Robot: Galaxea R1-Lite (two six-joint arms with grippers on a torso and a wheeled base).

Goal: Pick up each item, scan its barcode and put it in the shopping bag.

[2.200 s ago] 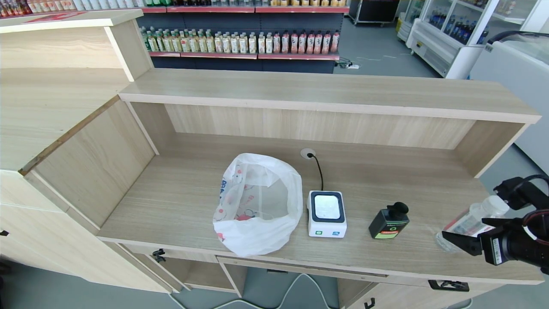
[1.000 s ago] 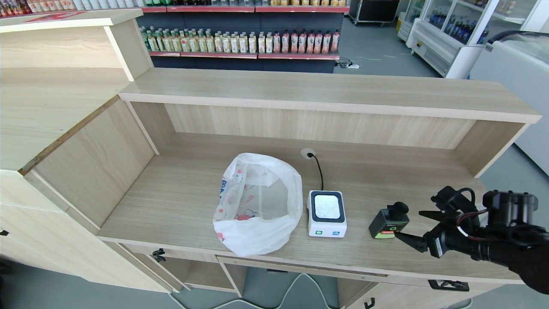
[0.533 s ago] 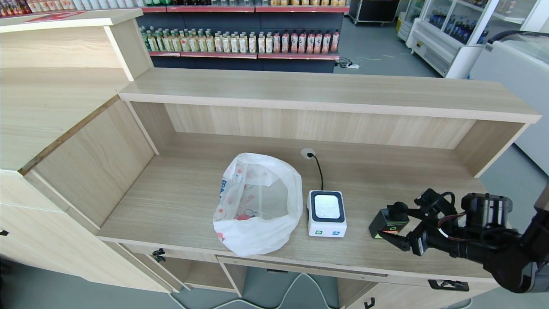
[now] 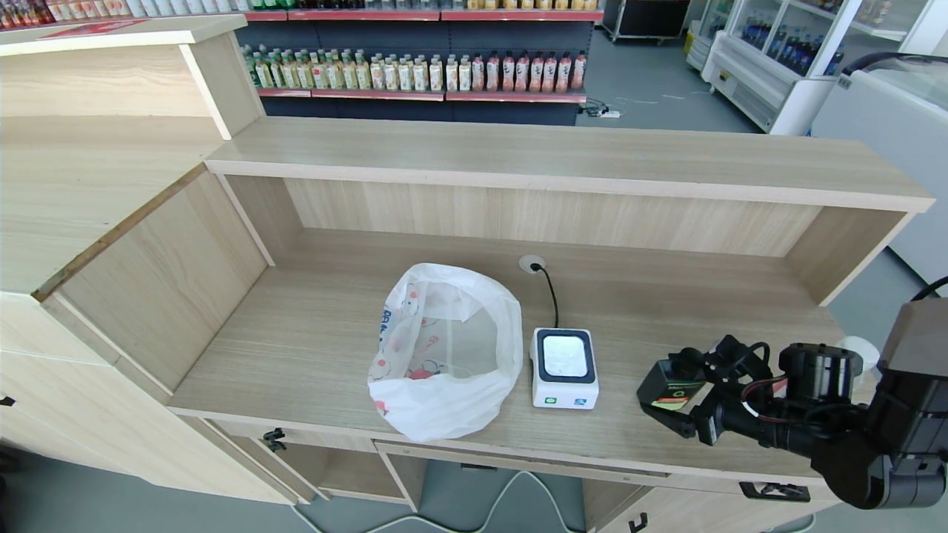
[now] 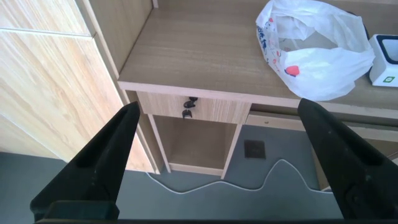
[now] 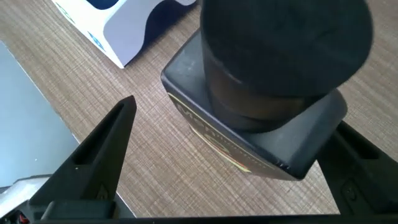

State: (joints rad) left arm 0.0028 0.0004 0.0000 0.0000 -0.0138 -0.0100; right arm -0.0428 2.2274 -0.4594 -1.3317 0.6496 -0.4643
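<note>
A small dark square bottle (image 4: 669, 386) with a black round cap and a green-and-red label stands on the wooden counter (image 4: 333, 333), right of the scanner (image 4: 564, 366). My right gripper (image 4: 680, 391) is open, with one finger on each side of this bottle (image 6: 261, 118). In the right wrist view a gap shows between the fingers (image 6: 93, 168) and the bottle. The white plastic shopping bag (image 4: 444, 348) stands open left of the scanner. My left gripper (image 5: 219, 107) is open and holds nothing, off the counter's front left, with the bag (image 5: 314, 46) ahead of it.
A clear bottle's cap (image 4: 859, 348) peeks out behind my right arm at the counter's right end. The scanner's black cable (image 4: 549, 292) runs to a hole in the counter. A raised shelf (image 4: 563, 159) and side walls enclose the counter. Drawers (image 5: 193, 109) hang below its front edge.
My right gripper has moved left from the clear bottle at the counter's right end to the dark bottle, and its open fingers now straddle it. The bottle, bag and scanner have not moved.
</note>
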